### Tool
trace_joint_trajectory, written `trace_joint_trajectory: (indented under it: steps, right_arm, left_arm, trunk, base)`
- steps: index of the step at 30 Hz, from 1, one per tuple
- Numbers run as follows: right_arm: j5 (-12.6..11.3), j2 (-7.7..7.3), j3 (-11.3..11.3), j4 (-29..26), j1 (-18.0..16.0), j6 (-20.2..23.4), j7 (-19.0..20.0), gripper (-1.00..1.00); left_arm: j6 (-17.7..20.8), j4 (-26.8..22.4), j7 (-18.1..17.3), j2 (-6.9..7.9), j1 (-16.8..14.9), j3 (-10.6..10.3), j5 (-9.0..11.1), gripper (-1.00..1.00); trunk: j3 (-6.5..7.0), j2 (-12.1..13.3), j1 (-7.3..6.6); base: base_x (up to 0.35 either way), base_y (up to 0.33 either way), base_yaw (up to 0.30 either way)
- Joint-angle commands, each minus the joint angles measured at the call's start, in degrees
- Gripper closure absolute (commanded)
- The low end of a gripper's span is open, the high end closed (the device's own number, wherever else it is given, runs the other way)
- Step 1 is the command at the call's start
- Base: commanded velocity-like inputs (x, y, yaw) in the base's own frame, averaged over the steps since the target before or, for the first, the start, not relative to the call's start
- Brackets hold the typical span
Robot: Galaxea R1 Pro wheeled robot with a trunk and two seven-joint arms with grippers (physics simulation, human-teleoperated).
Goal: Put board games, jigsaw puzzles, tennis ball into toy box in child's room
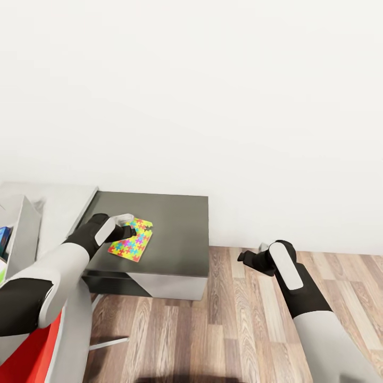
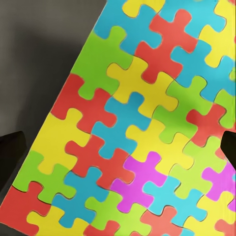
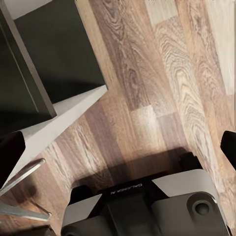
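Jigsaw puzzle [image 1: 132, 239] flat on table [image 1: 175, 223], left claw [image 1: 129, 230] spread wide just above it

A thin jigsaw puzzle [image 1: 132, 240], patterned in interlocking yellow, green, red, blue and pink pieces, lies flat on the dark grey tabletop [image 1: 175, 223], directly under the left pincer [image 1: 129, 230].

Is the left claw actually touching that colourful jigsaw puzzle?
Cannot tell. In the head view the left claw overlaps the jigsaw puzzle; the left wrist view shows fingertips wide apart, contact unclear.
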Motion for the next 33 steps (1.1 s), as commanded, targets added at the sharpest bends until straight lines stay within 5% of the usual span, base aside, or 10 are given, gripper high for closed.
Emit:
trace_joint_trajectory:
  steps: [1, 33]
  right_arm:
    - [-0.54, -0.07, 0.14, -0.05, -0.04, 0.10, -0.60, -1.00]
    - [-0.54, -0.22, 0.06, -0.05, -0.03, 0.10, -0.60, -1.00]
  left_arm:
    - [0.10, 4.41, 0.21, 0.01, 0.04, -0.29, 1.81, -1.00]
    - [0.03, 4.30, 0.21, -0.07, 0.14, -0.16, 1.82, -1.00]
  trunk:
    - [-0.10, -0.06, 0.06]
    - [-0.10, -0.06, 0.06]
  base:
    - [0.000, -0.203, 0.000]
    - [0.000, -0.109, 0.000]
